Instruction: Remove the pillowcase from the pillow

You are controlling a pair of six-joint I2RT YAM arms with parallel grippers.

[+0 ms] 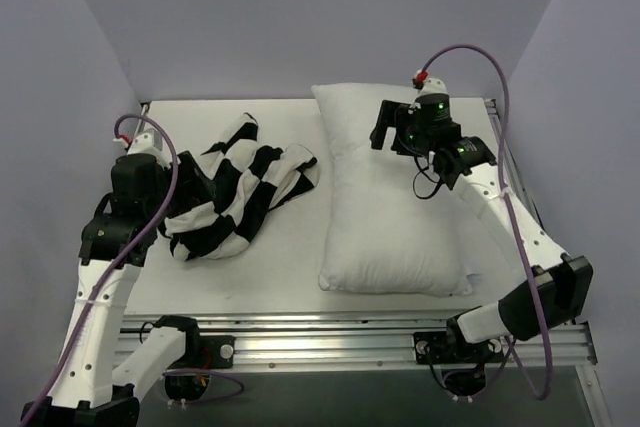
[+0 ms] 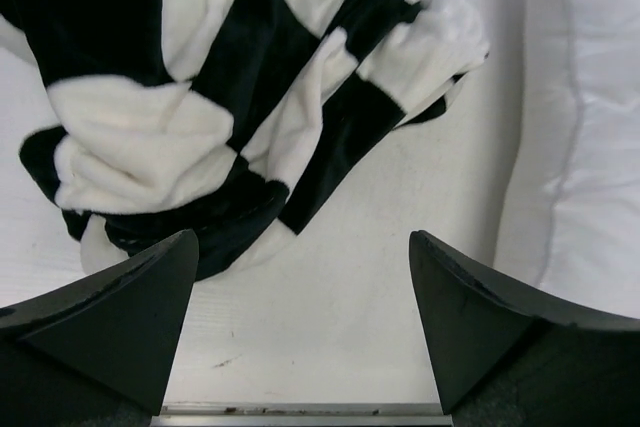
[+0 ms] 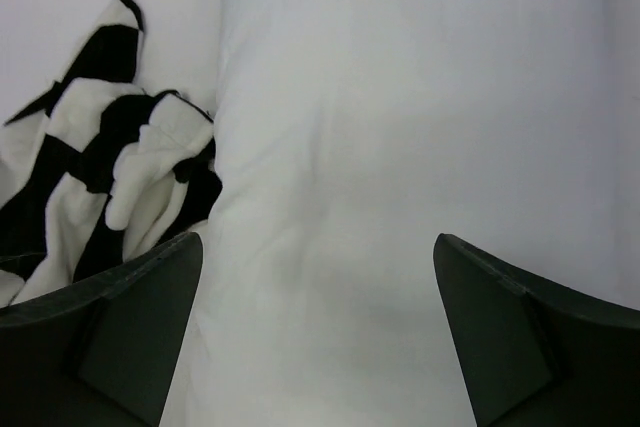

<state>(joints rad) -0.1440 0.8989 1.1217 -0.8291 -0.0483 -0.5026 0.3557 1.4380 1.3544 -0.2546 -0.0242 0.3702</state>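
Observation:
The black-and-white checkered pillowcase (image 1: 232, 195) lies crumpled in a heap on the left half of the table, fully off the pillow. It also shows in the left wrist view (image 2: 210, 107) and the right wrist view (image 3: 90, 187). The plain white pillow (image 1: 392, 197) lies bare on the right half, long side running front to back. It also shows in the right wrist view (image 3: 400, 147) and at the right edge of the left wrist view (image 2: 590, 127). My left gripper (image 2: 302, 277) is open and empty, above the table at the pillowcase's left edge. My right gripper (image 3: 315, 287) is open and empty, hovering over the pillow's far part.
The white table (image 1: 280, 257) has a metal rail along its near edge (image 1: 330, 332) and another down the right side (image 1: 500, 147). Grey walls close in the back and both sides.

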